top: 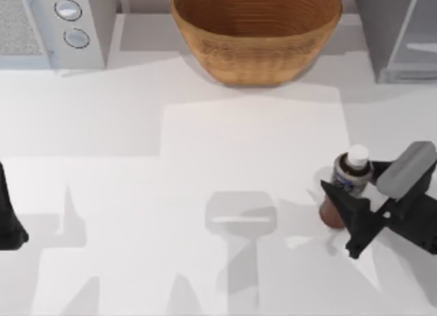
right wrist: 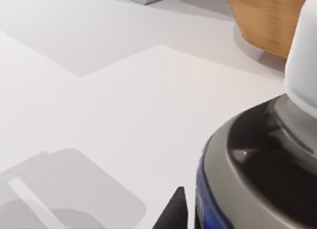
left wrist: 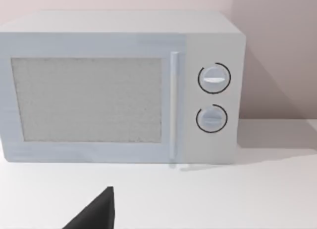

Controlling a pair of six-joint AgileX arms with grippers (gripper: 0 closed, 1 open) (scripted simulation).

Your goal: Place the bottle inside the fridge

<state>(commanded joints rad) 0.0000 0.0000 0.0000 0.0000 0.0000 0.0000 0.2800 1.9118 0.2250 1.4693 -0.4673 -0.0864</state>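
Right gripper (top: 351,196) at the table's (top: 205,193) right side, fingers closed around the upright bottle (top: 348,183) — fridge (top: 399,33) behind, left arm (top: 8,220) parked at left edge — its grip cannot be told.

The brown, white-capped bottle (top: 348,183) stands upright at the frame's right middle, well apart from the grey, glassy-doored fridge (top: 399,33) in the upper right corner.

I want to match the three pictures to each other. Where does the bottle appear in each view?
Top view: the bottle stands at the table's right side, at the right gripper.
Left wrist view: no bottle here; it faces the microwave.
Right wrist view: the bottle is very close.
Shared landmark: the wicker basket.
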